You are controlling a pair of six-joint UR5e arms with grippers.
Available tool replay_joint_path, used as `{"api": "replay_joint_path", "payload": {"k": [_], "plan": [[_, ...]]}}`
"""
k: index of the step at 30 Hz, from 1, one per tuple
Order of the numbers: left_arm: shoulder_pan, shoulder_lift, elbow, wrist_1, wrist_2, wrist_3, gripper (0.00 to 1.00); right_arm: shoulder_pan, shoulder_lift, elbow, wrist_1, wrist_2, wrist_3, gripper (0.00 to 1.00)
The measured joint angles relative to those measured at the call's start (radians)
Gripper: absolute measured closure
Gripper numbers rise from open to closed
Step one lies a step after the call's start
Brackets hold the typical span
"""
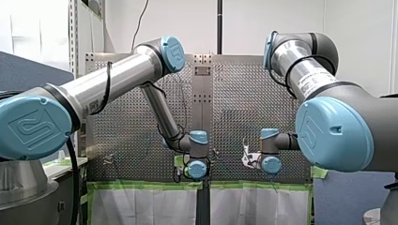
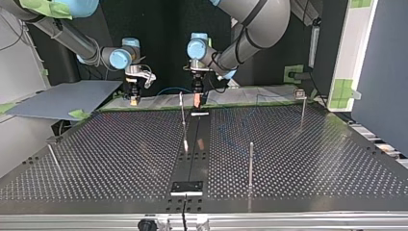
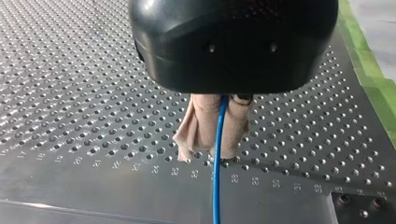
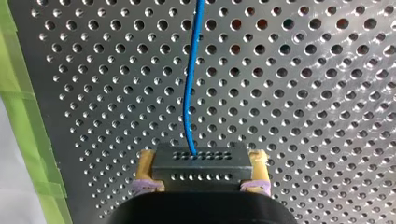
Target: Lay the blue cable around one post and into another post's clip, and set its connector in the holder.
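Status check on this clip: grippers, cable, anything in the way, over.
Left gripper shut on blue cable. Right gripper shut on connector. Posts bare, nothing routed yet.

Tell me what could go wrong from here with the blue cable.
The left claw pinches the blue cable between beige pads; it may slip when pulled. The right claw grips the connector by its ends; a taut cable might twist it. The post near the left claw could snag the cable.

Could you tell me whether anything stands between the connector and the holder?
Nothing visible lies directly between. The connector, in my right gripper, has bare table to the holder; one thin post stands close beside that path.
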Motion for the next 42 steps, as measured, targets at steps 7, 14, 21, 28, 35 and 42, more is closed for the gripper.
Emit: {"api": "replay_joint_path", "payload": {"k": [7, 14, 21, 28, 35, 42], "plan": [[0.005, 0.000, 0.000, 0.013, 0.006, -0.002, 0.93, 0.000, 0.001, -0.026, 0.025, -0.005, 0.010, 1.00], [0.009, 0.000, 0.000, 0.027, 0.008, 0.027, 0.93, -0.001, 0.001, -0.059, 0.064, -0.014, 0.018, 1.00], [0.010, -0.002, 0.000, 0.026, 0.011, 0.074, 0.93, -0.013, 0.003, -0.066, 0.071, -0.011, 0.009, 1.00], [0.015, -0.010, 0.005, 0.024, 0.019, 0.086, 0.93, -0.026, 0.005, -0.066, 0.060, -0.008, 0.007, 1.00], [0.021, -0.031, 0.039, -0.012, 0.028, 0.070, 0.93, -0.030, 0.007, -0.066, 0.045, -0.009, 0.007, 1.00], [0.028, -0.034, 0.058, -0.014, 0.039, 0.037, 0.93, -0.036, 0.008, -0.070, 0.022, -0.018, 0.009, 1.00]]}}
